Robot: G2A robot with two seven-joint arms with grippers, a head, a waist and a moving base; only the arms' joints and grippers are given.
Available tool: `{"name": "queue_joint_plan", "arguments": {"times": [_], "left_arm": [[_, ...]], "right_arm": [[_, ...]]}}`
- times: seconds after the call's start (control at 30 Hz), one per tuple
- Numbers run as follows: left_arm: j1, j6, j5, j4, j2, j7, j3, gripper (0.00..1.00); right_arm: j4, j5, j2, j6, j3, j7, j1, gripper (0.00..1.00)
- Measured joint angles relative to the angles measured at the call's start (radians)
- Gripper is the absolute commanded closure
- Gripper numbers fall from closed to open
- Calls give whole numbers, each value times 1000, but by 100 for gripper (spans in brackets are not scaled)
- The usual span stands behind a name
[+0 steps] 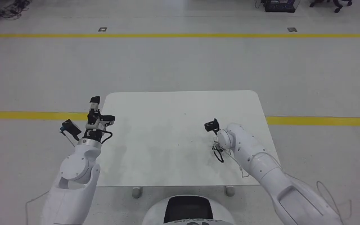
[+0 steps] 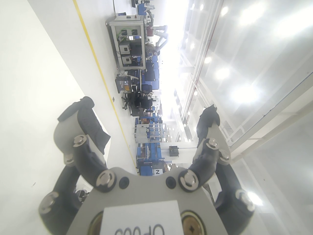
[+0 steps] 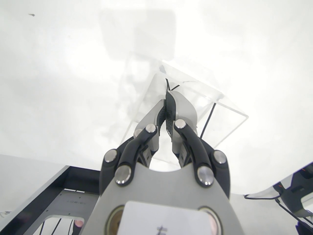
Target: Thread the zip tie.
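Right wrist view shows us the right gripper (image 3: 167, 96) with its fingers pressed together on a thin black zip tie (image 3: 167, 83), just over a clear plastic box (image 3: 228, 113) on the white table (image 1: 180, 112). We see the left gripper (image 2: 146, 106) spread wide, holding nothing, by the table's left edge.

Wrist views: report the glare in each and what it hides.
Left wrist view: ceiling lights flare white behind the open left gripper, washing out the background. Right wrist view: the bright table leaves the clear box as faint edges; the black zip tie stands out in the shut right gripper.
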Motion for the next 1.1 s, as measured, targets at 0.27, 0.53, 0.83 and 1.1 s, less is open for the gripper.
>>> {"name": "queue_joint_plan", "arguments": {"times": [0.27, 0.53, 0.83, 1.1], "left_arm": [[0, 0, 0, 0, 0, 0, 0, 0], [0, 0, 0, 0, 0, 0, 0, 0], [0, 0, 0, 0, 0, 0, 0, 0], [0, 0, 0, 0, 0, 0, 0, 0]], "right_arm": [[-69, -22, 18, 1, 40, 22, -29, 100], [-139, -39, 33, -3, 76, 35, -68, 100], [-209, -54, 48, -2, 117, 24, -109, 100], [-220, -43, 49, 2, 138, 1, -118, 100]]}}
